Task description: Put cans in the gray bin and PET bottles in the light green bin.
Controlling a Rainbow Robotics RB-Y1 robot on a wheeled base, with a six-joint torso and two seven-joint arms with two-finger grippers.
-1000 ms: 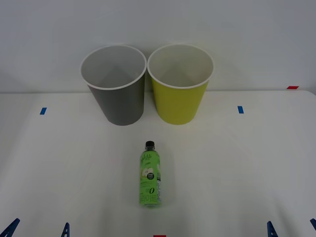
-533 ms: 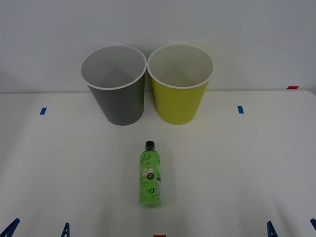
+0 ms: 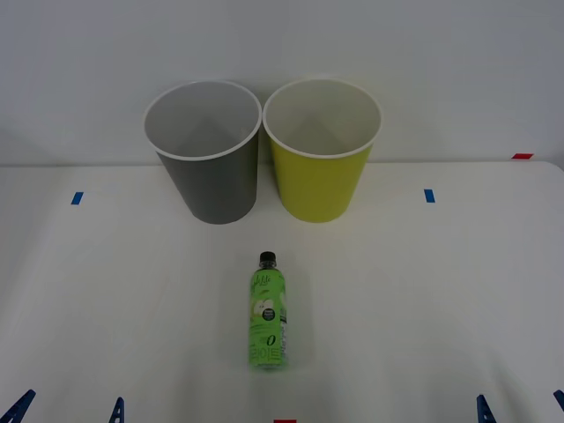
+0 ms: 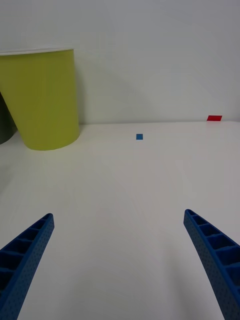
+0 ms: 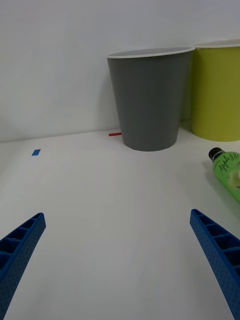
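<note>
The left gripper (image 5: pixel 117 265) and right gripper (image 4: pixel 120 260) both hover low over the white table (image 3: pixel 423 300), fingers spread wide, holding nothing, on the near side of the PET bottle (image 3: pixel 269 313). The bottle lies on its side, black cap toward the bins. Beyond it stand the gray bin (image 3: pixel 210 181) and, touching its right side, the light green bin (image 3: pixel 320 181), against a plain white wall (image 3: pixel 282 44). Blue tape marks (image 3: pixel 429 196) flank the bins.

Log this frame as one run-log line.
phase: pre-grasp | PET bottle: lying on table, uncollected | gray bin, light green bin: upright, side by side | left gripper: open, near edge | right gripper: open, near edge
</note>
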